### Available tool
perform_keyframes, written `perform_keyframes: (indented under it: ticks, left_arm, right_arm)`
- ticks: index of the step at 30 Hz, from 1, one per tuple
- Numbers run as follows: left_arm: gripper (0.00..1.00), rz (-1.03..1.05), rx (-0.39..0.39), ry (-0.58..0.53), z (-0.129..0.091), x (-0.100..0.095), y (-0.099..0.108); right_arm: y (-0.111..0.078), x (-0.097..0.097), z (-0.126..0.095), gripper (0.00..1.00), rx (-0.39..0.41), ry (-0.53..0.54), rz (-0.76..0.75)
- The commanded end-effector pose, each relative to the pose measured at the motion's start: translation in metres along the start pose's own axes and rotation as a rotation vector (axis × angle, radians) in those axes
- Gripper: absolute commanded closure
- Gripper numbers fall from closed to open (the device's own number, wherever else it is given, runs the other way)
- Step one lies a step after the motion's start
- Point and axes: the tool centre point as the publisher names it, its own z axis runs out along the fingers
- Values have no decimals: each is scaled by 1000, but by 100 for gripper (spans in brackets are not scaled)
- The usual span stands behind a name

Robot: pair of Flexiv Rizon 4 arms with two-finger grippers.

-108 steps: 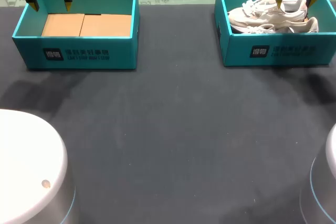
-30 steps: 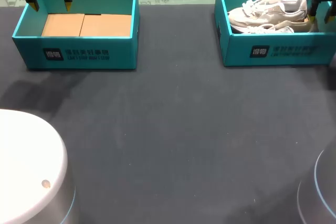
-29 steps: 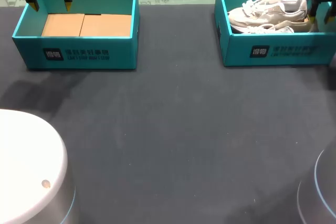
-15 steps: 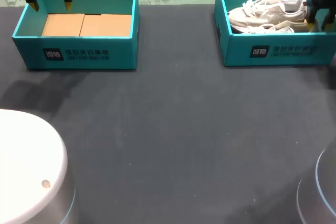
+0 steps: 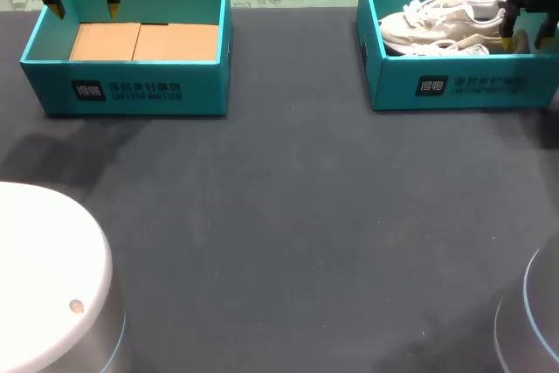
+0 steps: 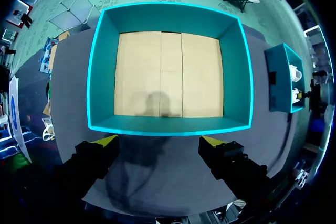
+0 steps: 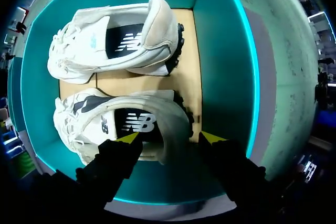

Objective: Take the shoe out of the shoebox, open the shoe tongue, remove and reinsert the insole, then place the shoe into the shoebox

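Two white sneakers lie side by side in the teal shoebox (image 5: pixel 463 85) at the back right. My right gripper (image 5: pixel 524 39) hangs over the heel end of the near shoe (image 5: pixel 472 45). In the right wrist view the right gripper (image 7: pixel 170 137) stands open astride that shoe's (image 7: pixel 94 124) heel, one tip over the shoe opening, the other outside the heel near the box wall (image 7: pixel 220 51). The far shoe (image 7: pixel 105 40) lies beyond, untouched. My left gripper (image 5: pixel 83 10) is open above the back left corner of an empty teal box (image 5: pixel 131 89).
The left wrist view looks down on the empty box (image 6: pixel 168 124) with its bare cardboard floor, ahead of the open left gripper (image 6: pixel 163 141). Dark table surface (image 5: pixel 288 216) spreads between the boxes. White rounded arm bases (image 5: pixel 44 286) sit at the near corners.
My right gripper has shifted right and lower, from over the middle of the shoes to over the near shoe's heel. The left arm has not moved.
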Motion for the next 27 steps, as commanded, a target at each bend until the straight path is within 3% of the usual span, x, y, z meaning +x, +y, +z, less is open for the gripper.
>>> perform_keyframes:
  ticks: [1,11,22,27]
  left_arm:
    - [0,0,0,0,0,0,0]
    - [0,0,0,0,0,0,0]
    - [0,0,0,0,0,0,0]
    - [0,0,0,0,0,0,0]
  right_arm:
    - [1,-1,6,26,8,3,5]
    - [3,-1,20,24,6,11,4]
    - [2,0,37,13,12,13,-2]
    - [2,-1,43,17,12,17,-3]
